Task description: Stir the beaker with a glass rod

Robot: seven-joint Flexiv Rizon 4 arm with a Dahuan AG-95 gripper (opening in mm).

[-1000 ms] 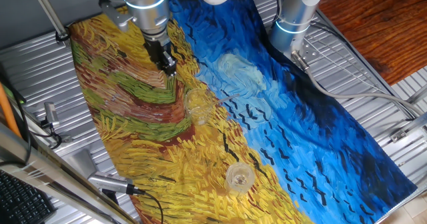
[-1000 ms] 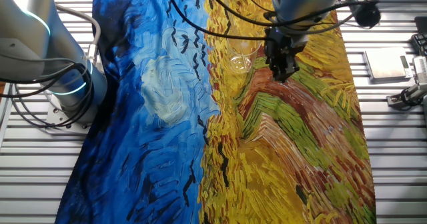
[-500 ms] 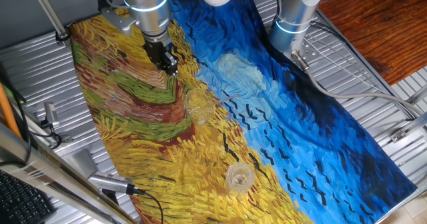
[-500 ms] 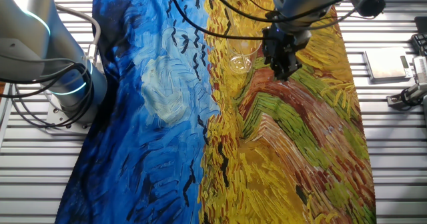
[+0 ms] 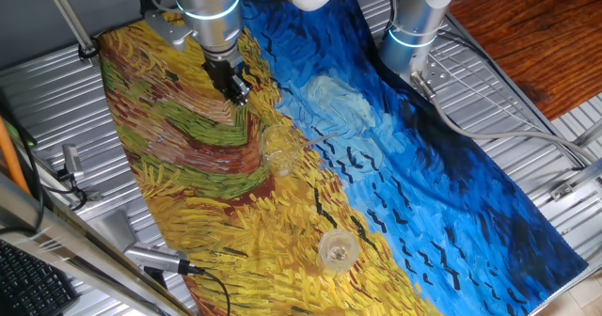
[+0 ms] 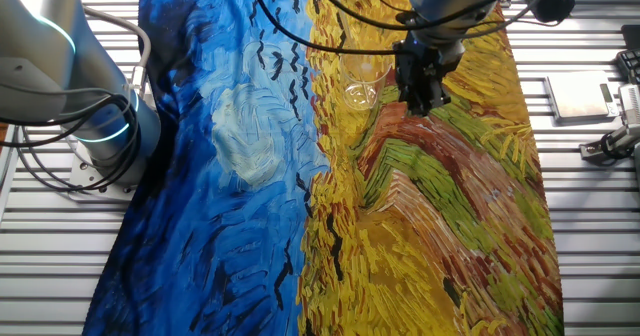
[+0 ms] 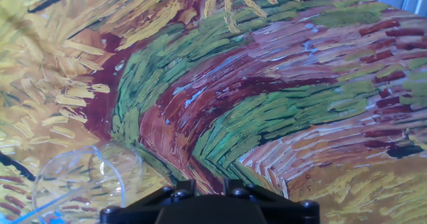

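Claw (image 5: pixel 235 92): hangs above the painted cloth (image 5: pixel 376 165) on the worktop (image 5: pixel 527 100), fingers close together and holding nothing.
Beaker (image 5: pixel 278 150): upright on the yellow part of the cloth, near the claw but apart from it (low left corner in the hand view (image 7: pixel 87 177)).
Glass rod (image 5: pixel 315 143): a faint thin line slanting out from the beaker.
Second glass vessel (image 5: pixel 337 249): well apart, whitish rim.

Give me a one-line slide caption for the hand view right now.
Hand camera looks down on the painted cloth, the clear beaker at lower left beside the gripper, nothing visibly between its fingers.
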